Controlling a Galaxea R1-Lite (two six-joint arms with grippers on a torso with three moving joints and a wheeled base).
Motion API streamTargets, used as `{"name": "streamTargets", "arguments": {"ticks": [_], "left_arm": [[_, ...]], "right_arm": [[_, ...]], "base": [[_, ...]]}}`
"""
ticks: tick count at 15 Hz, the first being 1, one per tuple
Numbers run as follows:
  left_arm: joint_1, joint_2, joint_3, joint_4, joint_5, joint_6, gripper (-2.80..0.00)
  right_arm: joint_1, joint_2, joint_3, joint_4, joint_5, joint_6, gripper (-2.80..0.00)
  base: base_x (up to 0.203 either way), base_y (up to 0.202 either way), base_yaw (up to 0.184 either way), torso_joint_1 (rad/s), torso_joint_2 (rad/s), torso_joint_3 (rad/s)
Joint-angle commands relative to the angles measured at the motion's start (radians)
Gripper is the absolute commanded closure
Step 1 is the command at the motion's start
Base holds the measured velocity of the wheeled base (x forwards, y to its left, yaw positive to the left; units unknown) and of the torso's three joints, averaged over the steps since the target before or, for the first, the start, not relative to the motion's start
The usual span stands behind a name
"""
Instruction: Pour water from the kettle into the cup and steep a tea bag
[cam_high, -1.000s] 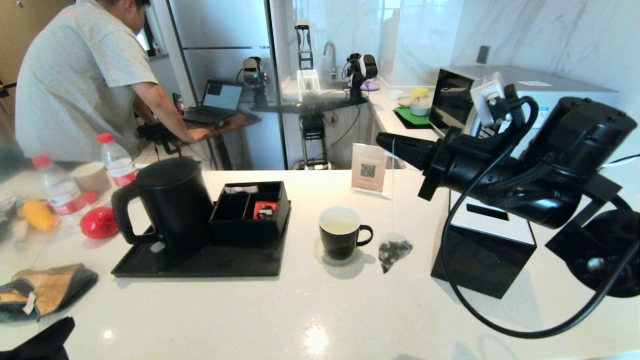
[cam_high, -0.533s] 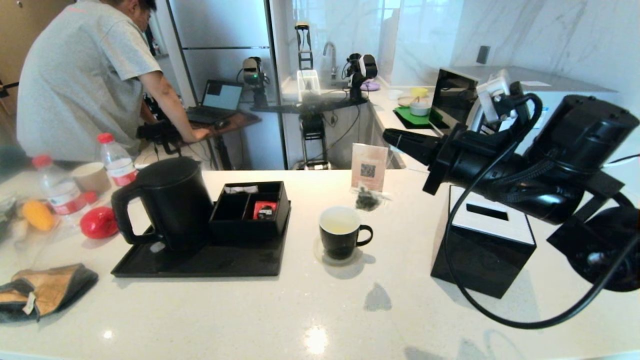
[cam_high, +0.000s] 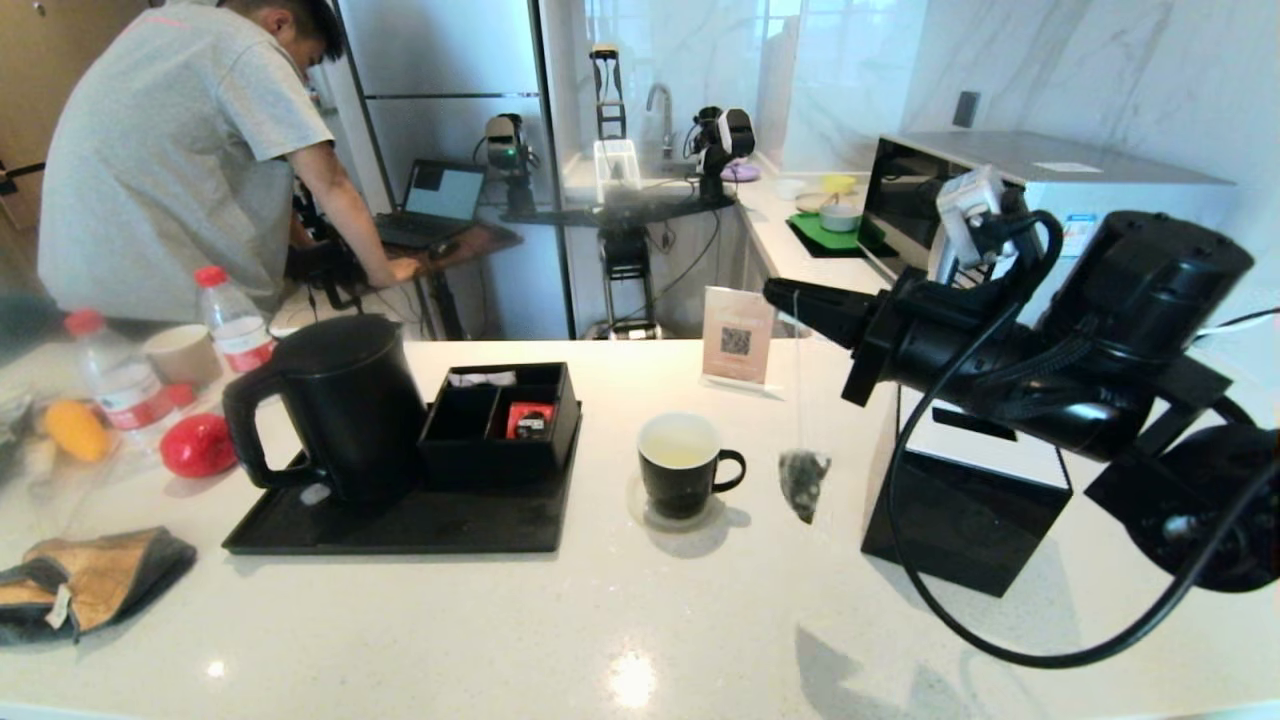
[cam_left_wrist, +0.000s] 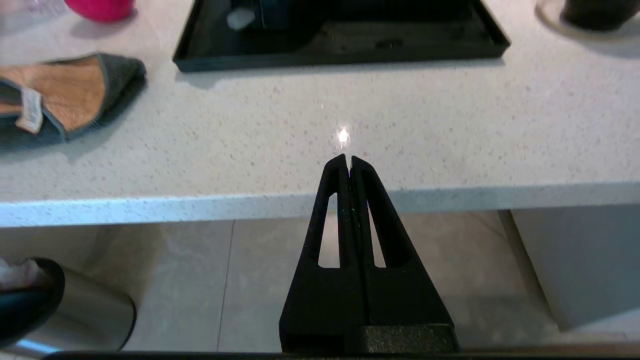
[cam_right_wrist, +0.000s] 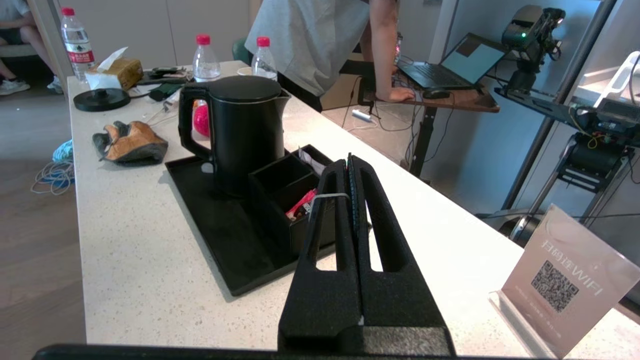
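Note:
The black kettle stands on the left of a black tray; it also shows in the right wrist view. The black cup sits mid-counter, with pale water in its white inside. My right gripper hovers high, right of the cup and behind it, shut on the tea bag's string, which loops over one finger. The tea bag hangs just right of the cup, outside it, above the counter. My left gripper is shut and empty at the counter's front edge.
A black organiser box with a red packet sits on the tray. A black tissue box stands right of the tea bag, a QR sign behind the cup. Bottles, a red object and a glove lie left. A person works behind.
The tea bag swung up and back toward the QR sign, then dropped to hang right of the cup again. My left arm's tip left the head view's bottom left corner.

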Motion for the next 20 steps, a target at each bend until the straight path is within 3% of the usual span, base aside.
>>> {"name": "streamTargets", "arguments": {"ticks": [1,3,15,20], "left_arm": [[0.010,-0.116,0.000,0.001,0.000,0.001,0.00],[0.013,-0.191,0.000,0.001,0.000,0.011,0.00],[0.014,-0.193,0.000,0.002,0.000,0.012,0.00],[0.014,-0.193,0.000,0.002,0.000,0.012,0.00]], "right_arm": [[0.001,0.021,-0.010,-0.007,0.003,-0.001,0.00],[0.001,0.030,-0.019,-0.005,0.003,-0.001,0.00],[0.001,0.031,-0.038,0.002,0.004,0.005,0.00],[0.003,0.125,-0.152,0.011,0.005,0.006,0.00]], "base": [[0.000,0.000,0.000,0.000,0.00,0.000],[0.000,0.000,0.000,0.000,0.00,0.000],[0.000,0.000,0.000,0.000,0.00,0.000],[0.000,0.000,0.000,0.000,0.00,0.000]]}}
